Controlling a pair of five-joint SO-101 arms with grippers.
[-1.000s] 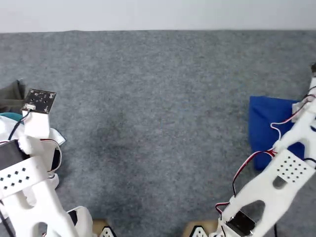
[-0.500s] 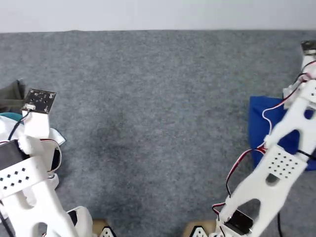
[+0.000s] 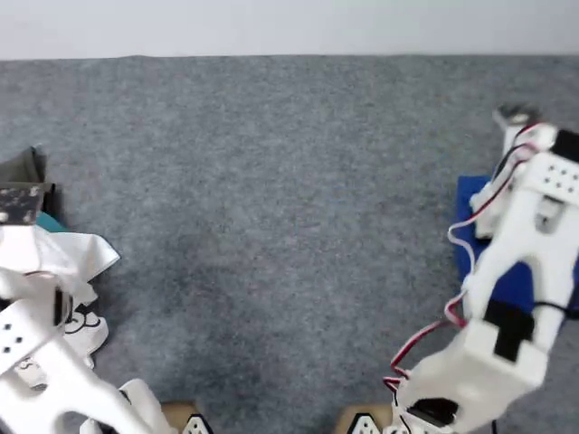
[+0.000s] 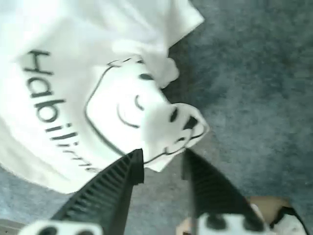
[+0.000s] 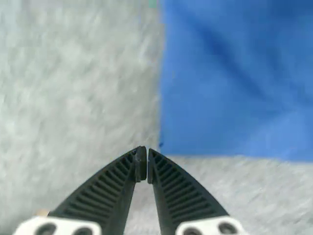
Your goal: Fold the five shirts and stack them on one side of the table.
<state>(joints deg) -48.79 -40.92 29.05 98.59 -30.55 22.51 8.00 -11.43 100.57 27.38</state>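
Note:
A crumpled white shirt (image 3: 72,256) with black print lies at the table's left edge, and my left arm (image 3: 36,353) stands over it. In the left wrist view my left gripper (image 4: 161,157) is open well above the white shirt (image 4: 73,83), with nothing between the fingertips. A folded blue shirt (image 3: 467,226) lies at the right edge, partly under my right arm (image 3: 520,244). My right gripper (image 5: 143,159) is shut and empty over the grey mat, close to a corner of the blue shirt (image 5: 234,73).
A dark shirt (image 3: 20,170) and a strip of teal cloth (image 3: 52,223) lie at the far left behind the white one. The grey mat (image 3: 289,199) covers the table. A pale wall runs along the far edge.
My right arm has swung up and leftward over the blue shirt. My left arm has pulled back toward the left edge, so more of the white shirt shows.

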